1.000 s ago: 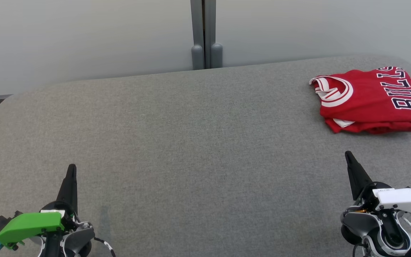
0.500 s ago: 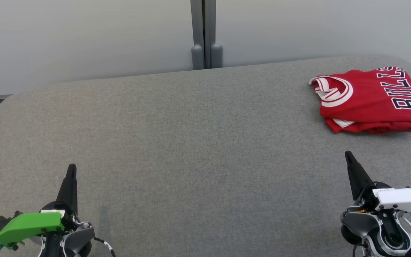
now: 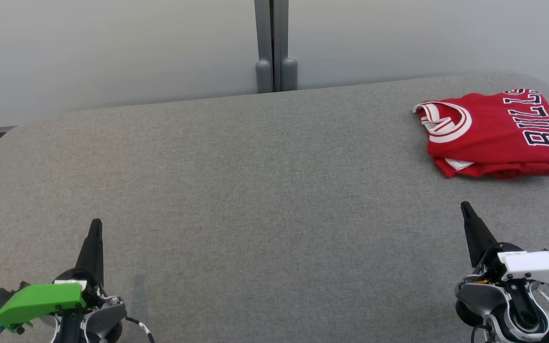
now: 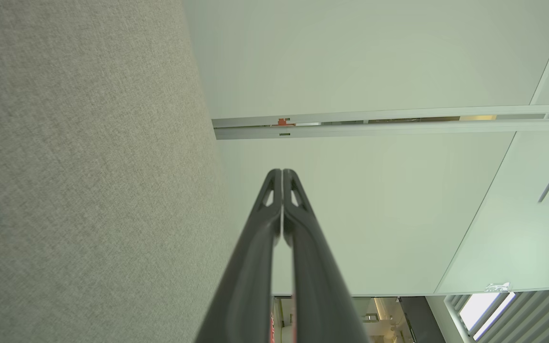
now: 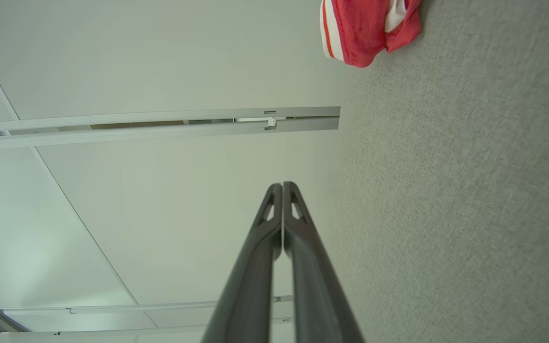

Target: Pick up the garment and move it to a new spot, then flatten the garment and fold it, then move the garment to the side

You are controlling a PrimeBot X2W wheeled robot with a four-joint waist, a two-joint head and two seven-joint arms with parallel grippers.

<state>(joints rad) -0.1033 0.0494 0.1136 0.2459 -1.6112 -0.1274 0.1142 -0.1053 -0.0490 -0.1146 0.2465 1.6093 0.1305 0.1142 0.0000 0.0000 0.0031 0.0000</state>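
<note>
Far right of counter: red garment (image 3: 493,136) lies folded in a compact stack on the grey counter (image 3: 255,190), near its far right corner. The white-trimmed neck opening points left.
Edges: the garment's right side sits close to the counter's rounded right edge, its far side near the back edge. Overhang, if any: cannot tell.
Open room: a wide stretch of grey fabric runs from the garment leftward and back toward the robot. Both claws are well apart from the garment.
Left claw (image 3: 95,225): lower left under a green cover (image 3: 36,300), fingers pressed together tip to tip, clenched on nothing.
Right claw (image 3: 465,207): lower right under a white cover (image 3: 536,267), fingers likewise clenched, empty. The garment lies ahead of it, not touching.
Backdrop: pale partition (image 3: 112,52) with a grey post (image 3: 272,43) behind the back edge.
Writing: "BULLS" in dark letters outlined white, running from the garment's near side to its far side. Small print on the white cover is too small to read.
Change since a second ago: none. Garment and both claws are in the same places.
</note>
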